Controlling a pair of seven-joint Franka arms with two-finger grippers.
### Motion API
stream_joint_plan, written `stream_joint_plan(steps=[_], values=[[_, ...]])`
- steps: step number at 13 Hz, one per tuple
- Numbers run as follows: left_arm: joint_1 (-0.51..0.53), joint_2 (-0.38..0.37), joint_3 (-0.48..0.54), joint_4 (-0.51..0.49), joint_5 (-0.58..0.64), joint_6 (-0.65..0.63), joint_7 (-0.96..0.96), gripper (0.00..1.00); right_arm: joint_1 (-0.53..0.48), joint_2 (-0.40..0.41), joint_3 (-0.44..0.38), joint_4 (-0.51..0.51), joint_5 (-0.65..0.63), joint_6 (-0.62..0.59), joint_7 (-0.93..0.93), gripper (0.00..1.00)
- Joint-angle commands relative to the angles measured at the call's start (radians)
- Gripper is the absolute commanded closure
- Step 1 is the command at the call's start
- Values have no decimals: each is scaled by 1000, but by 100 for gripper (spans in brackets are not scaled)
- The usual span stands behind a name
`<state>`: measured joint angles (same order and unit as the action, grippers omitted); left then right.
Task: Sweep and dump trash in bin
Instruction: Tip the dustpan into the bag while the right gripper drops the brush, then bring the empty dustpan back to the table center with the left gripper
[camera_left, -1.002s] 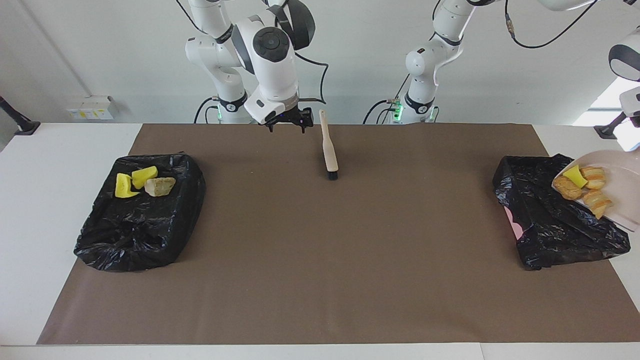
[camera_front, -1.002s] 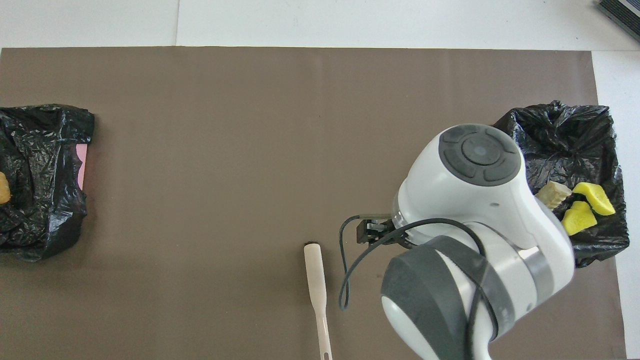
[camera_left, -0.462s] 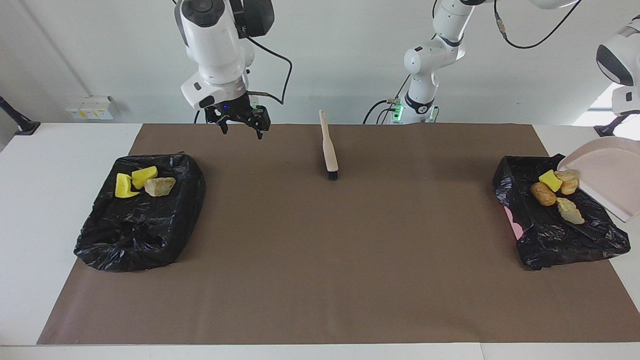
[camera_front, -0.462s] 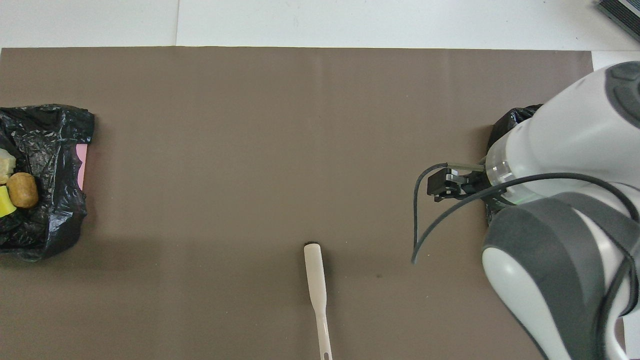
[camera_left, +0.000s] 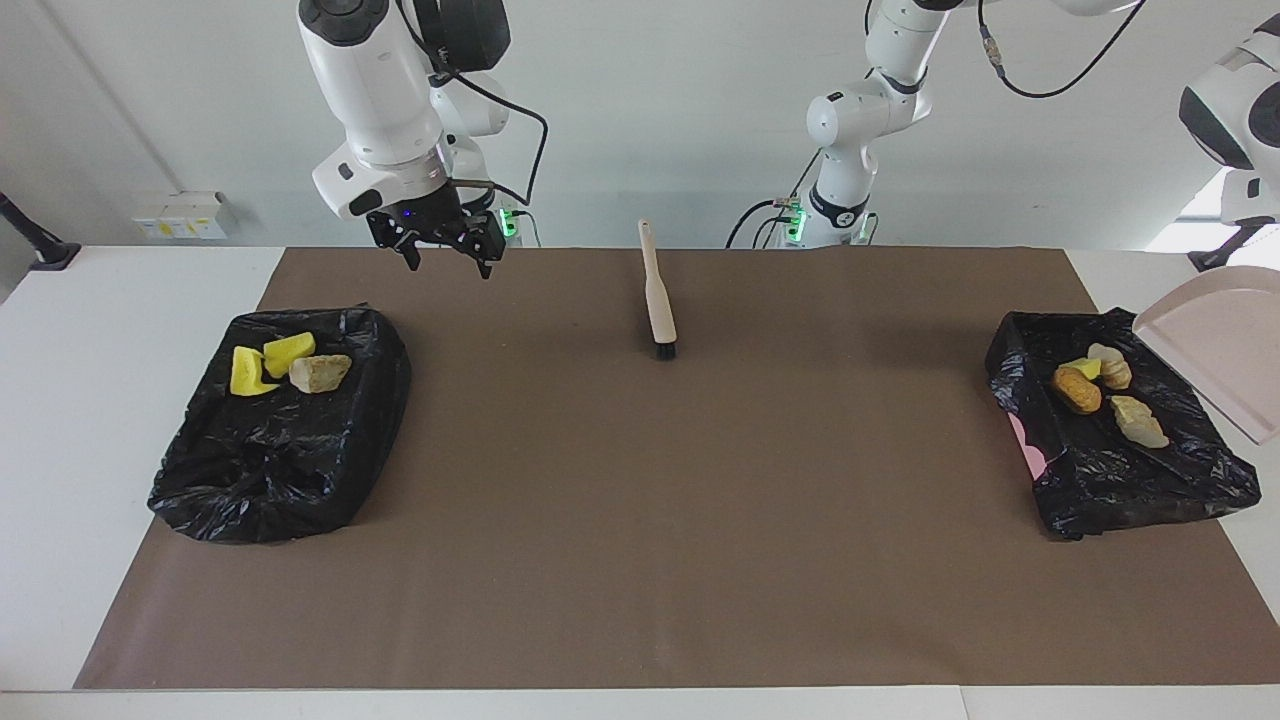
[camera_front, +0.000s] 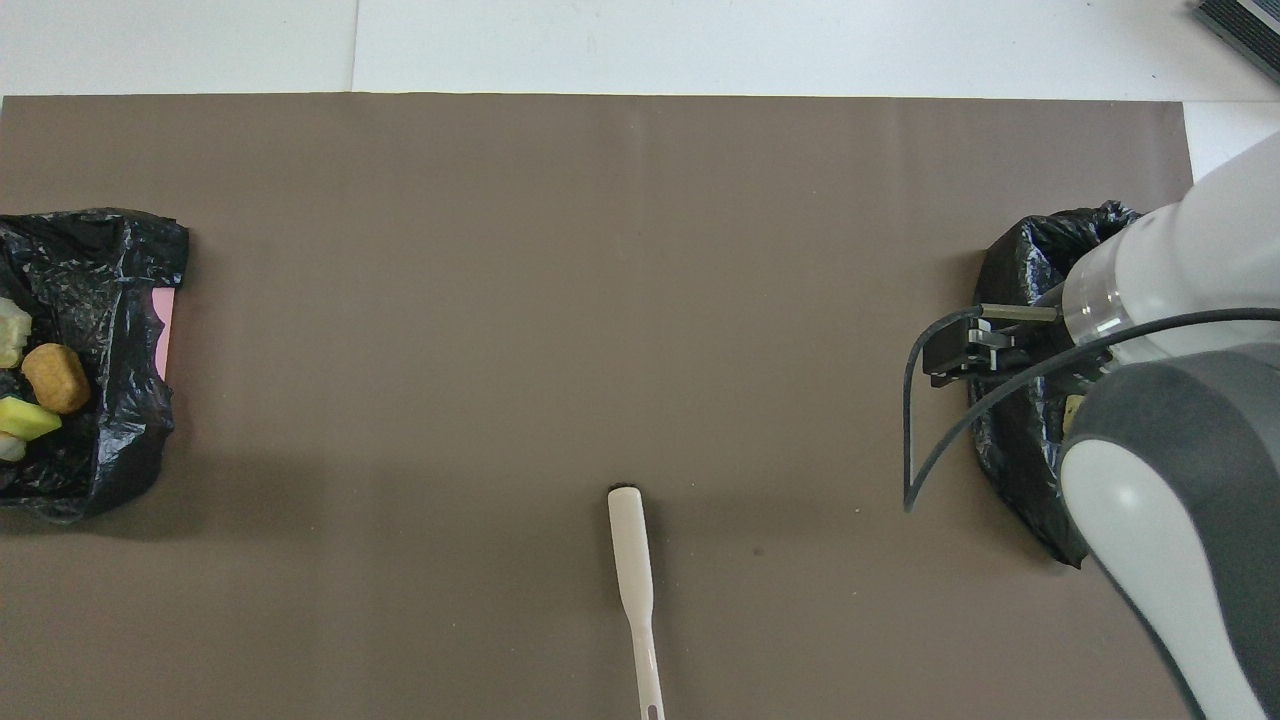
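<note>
Lying in the black plastic-bagged bin at the right arm's end (camera_left: 280, 440) are two bright yellow foam wedges (camera_left: 250, 372) and a pale beige crumbly chunk (camera_left: 320, 372), bunched at its edge nearer the robots. The right gripper (camera_left: 447, 262) hangs over the brown paper mat (camera_left: 640, 520), just beside that bin, jaws wide apart and empty; I judge this arm is drawing back toward its side.

The pale-handled hand brush with dark bristles (camera_left: 657, 300) rests flat mid-mat. Its long axis runs almost straight away from the robots, bristles at the farther tip, handle toward them, ready for regrasping.

The black plastic-bagged bin at the left arm's end (camera_left: 1120, 470) holds a brown oval sponge (camera_left: 1076, 388), a yellow wedge (camera_left: 1082, 367) and two beige chunks (camera_left: 1138, 420), so all the trash appears binned.

The pale pink plastic dustpan (camera_left: 1215, 360) hangs empty over that bin's rim, tilted, mouth facing down into it, as for dumping. The left gripper is outside both views; its jaws are closed, presumably on the dustpan's handle.
</note>
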<state>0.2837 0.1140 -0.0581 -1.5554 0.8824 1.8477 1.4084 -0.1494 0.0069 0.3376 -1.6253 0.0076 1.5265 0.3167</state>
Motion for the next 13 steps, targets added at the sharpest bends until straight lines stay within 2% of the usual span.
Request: stream_joint_plan(steps=[1,3,6,7,9,11,12,13], values=[[-17,-2,11,29,-260,-13,-43,100,-7,-1,-40,12,-28,-20,-103,0],[-17,-34,11,8,-417,-31,-184,100,-18,2,-80,12,-67,-11,-155,0],[-53,-75,-2,-60,-639,-125,-583,100,-73,12,-106,36,-69,-5,-295,0],[-105,-100,-3,-101,-676,-128,-744,100,-56,13,-152,42,-63,-2,-301,0],[-237,-152,-2,-196,-767,-116,-1013,100,-52,33,-186,79,-61,-2,-300,0],[-383,-143,-3,-219,-810,-105,-1307,100,-32,33,-232,85,-61,-2,-294,0],[-444,-137,-3,-224,-835,-84,-1433,100,11,33,-271,97,-61,-3,-294,0],[-498,-134,-2,-235,-864,-56,-1503,100,37,31,-291,99,-58,-3,-292,0]])
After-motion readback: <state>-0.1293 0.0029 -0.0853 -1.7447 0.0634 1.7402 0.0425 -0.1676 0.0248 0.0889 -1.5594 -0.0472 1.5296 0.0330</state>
